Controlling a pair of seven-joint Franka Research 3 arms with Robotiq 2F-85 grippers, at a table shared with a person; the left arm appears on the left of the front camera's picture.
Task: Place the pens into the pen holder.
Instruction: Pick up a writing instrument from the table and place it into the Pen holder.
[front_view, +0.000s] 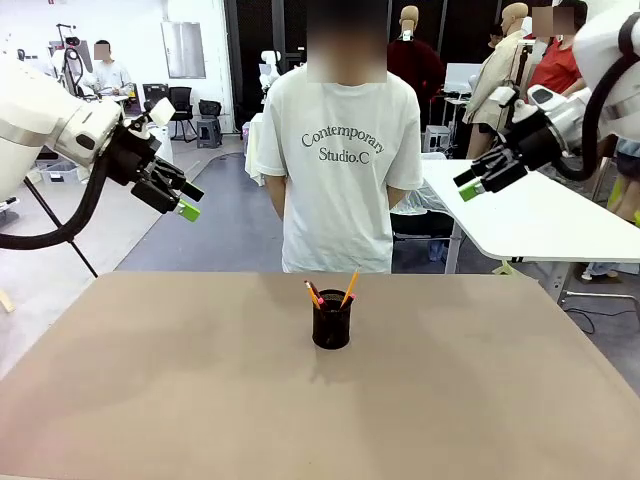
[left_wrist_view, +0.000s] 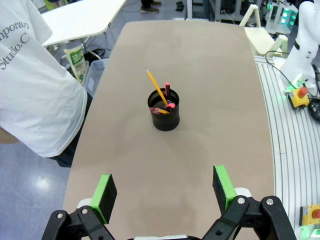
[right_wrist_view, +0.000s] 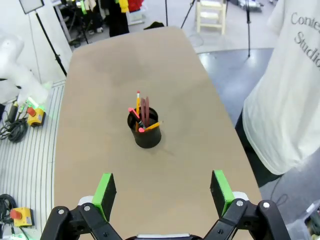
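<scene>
Two grippers, both raised off the bench (front_view: 150, 400), neither touching anything.

Front view. Left gripper (front_view: 185, 200): high at the bench's left side, fingers angled down and inward; held edge-on, so its opening cannot be judged here. Right gripper (front_view: 475, 183): high at the right side, likewise edge-on and angled inward. Pen holder (front_view: 331, 322): black cup, upright near the middle of the bench, well below and between the two grippers. Pens: yellow-orange pen (front_view: 349, 288) leaning right out of the cup; reddish-pink pen (front_view: 313, 293) leaning left. Person in a white T-shirt (front_view: 340, 170) standing at the far edge, beyond the cup.

Left wrist view. Left gripper (left_wrist_view: 165, 190): jaws wide apart, green pads (left_wrist_view: 106, 192) facing each other with bare bench between them. Pen holder (left_wrist_view: 165, 112): well ahead of the fingertips, roughly centred between them. Inside it, yellow-orange pen (left_wrist_view: 156, 86) slanting away, dark pen with red tip (left_wrist_view: 167, 91) upright, reddish-pink pen (left_wrist_view: 158, 110) low against the rim.

Right wrist view. Right gripper (right_wrist_view: 163, 190): jaws wide apart, nothing between the pads. Pen holder (right_wrist_view: 145, 131): well ahead, slightly toward the left finger. About five pens stand in it: two yellow-orange pens (right_wrist_view: 138, 102), dark pen (right_wrist_view: 145, 110), two brownish-red pens (right_wrist_view: 133, 113).
</scene>
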